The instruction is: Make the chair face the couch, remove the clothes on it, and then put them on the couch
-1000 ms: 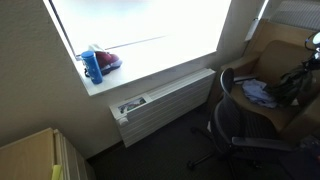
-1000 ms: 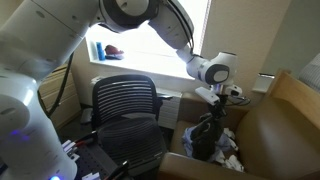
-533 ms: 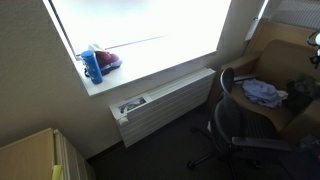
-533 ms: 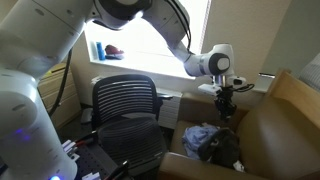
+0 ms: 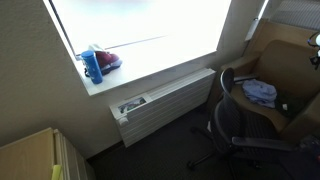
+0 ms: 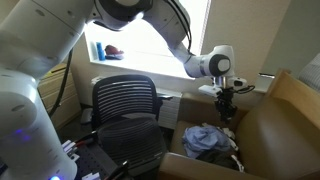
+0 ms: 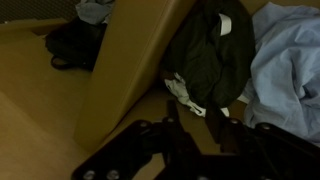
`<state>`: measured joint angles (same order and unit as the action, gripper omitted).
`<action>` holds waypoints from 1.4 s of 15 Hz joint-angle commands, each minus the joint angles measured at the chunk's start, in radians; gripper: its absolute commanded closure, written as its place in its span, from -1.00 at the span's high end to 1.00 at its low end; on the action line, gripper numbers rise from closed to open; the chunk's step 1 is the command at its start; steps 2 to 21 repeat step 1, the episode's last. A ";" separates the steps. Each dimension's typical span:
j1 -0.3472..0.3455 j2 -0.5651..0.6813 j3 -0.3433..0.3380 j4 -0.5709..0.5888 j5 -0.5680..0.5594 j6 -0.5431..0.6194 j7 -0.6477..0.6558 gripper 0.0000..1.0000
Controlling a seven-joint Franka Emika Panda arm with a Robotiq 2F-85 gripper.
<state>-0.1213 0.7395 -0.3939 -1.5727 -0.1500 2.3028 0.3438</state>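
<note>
- Clothes (image 6: 207,138): one soft, crumpled light-blue garment lying in a heap on the couch (image 6: 285,125) seat; seen in both exterior views, and in the wrist view (image 7: 290,70) as wrinkled pale fabric.
- Couch: one, brown-tan upholstery with a tall flat back and smooth flat panels.
- Chair (image 6: 130,105): one, dark, with a slatted mesh back and armrests, just beside the couch; its seat is bare.
- Gripper (image 6: 228,103): one, black, hanging above the couch seat and over the clothes, apart from them.
- In the wrist view the gripper (image 7: 195,128) has its two dark fingers (image 7: 228,128) parted with a gap between them, pinching nothing and touching nothing.
- Dark olive garment (image 7: 212,45): one, limp and folded, with a white tag, on the couch right next to the clothes.
- Blue bottle (image 5: 92,66): one, on the window sill, well apart from the couch.
</note>
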 commanded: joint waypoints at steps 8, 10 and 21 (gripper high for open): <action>-0.017 -0.002 0.020 0.005 -0.017 -0.004 0.008 -0.28; -0.017 -0.002 0.020 0.005 -0.017 -0.004 0.008 -0.28; -0.017 -0.002 0.020 0.005 -0.017 -0.004 0.008 -0.28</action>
